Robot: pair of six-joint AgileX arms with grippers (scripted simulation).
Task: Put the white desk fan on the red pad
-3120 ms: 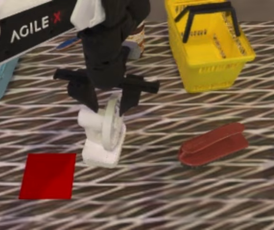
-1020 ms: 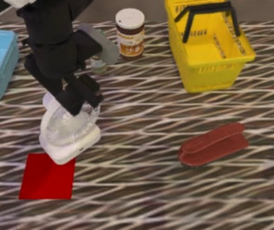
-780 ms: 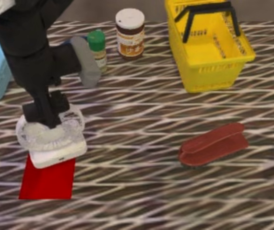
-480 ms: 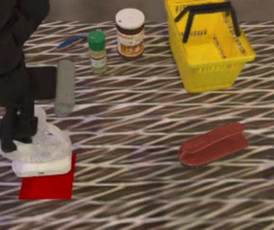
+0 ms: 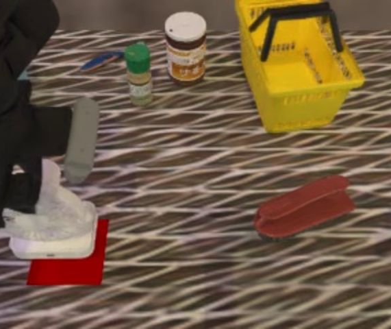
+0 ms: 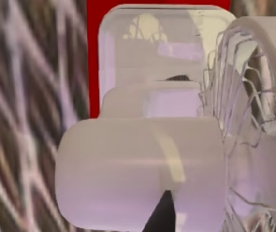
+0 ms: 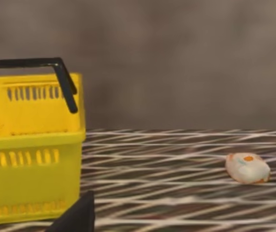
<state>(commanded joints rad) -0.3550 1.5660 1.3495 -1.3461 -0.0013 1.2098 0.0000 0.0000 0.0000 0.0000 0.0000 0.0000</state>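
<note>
My left gripper point(image 5: 7, 199) is clamped on the one fan point(image 5: 51, 219), right over the one red pad point(image 5: 68, 264). The fan's square base covers the pad's far half and overhangs its left edge a little; I cannot tell whether the base touches the pad or hangs just above it. In my left wrist view the fan's motor housing point(image 6: 140, 171) fills the frame, with the grille beside it and the base and a strip of the pad point(image 6: 93, 58) beyond.

Taking the pad as landmark: one dark red stapler point(image 5: 305, 205) lies well to its right, one yellow basket point(image 5: 298, 65) with black handles stands far beyond it and to the right, and two jars stand beyond it, a green-capped one point(image 5: 139, 74) and a white-lidded brown one point(image 5: 185, 48). One blue tool point(image 5: 99, 62) lies just left of the jars.

My right arm is off the top view. A dark finger tip point(image 7: 75, 215) shows in its wrist view, so I cannot tell that gripper's state. That view shows the basket point(image 7: 31, 145) and one small white and orange thing point(image 7: 247, 167).
</note>
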